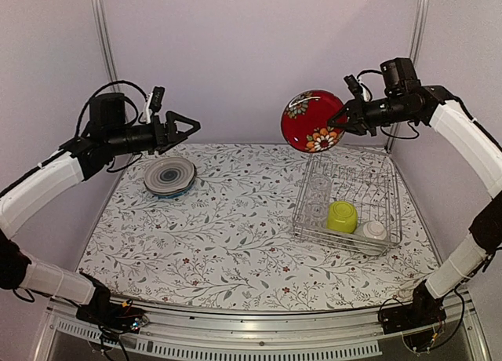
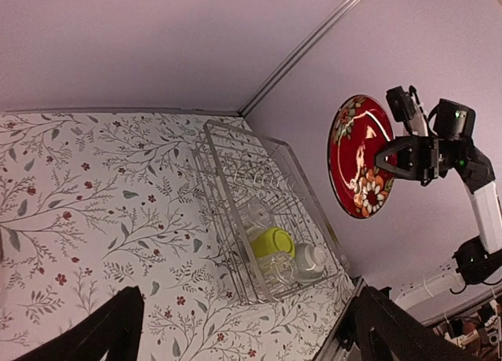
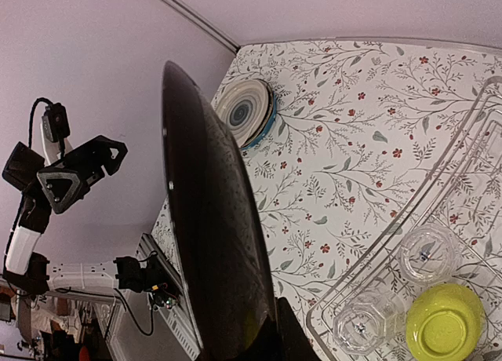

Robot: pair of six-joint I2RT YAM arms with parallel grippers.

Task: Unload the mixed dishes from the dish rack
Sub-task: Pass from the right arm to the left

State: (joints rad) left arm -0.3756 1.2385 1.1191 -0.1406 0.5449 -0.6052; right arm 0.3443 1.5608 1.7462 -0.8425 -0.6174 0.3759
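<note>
My right gripper is shut on the edge of the red floral plate and holds it upright in the air above the far left corner of the dish rack. In the right wrist view the plate's dark back fills the middle. In the rack stand a lime-green bowl, a small whitish bowl and clear glasses. The grey ringed plate lies on the pale blue-green plate on the table at the far left. My left gripper is open and empty in the air above them.
The table has a floral cloth. Walls and metal corner posts close in the back and sides. The metal frame rail runs along the near edge.
</note>
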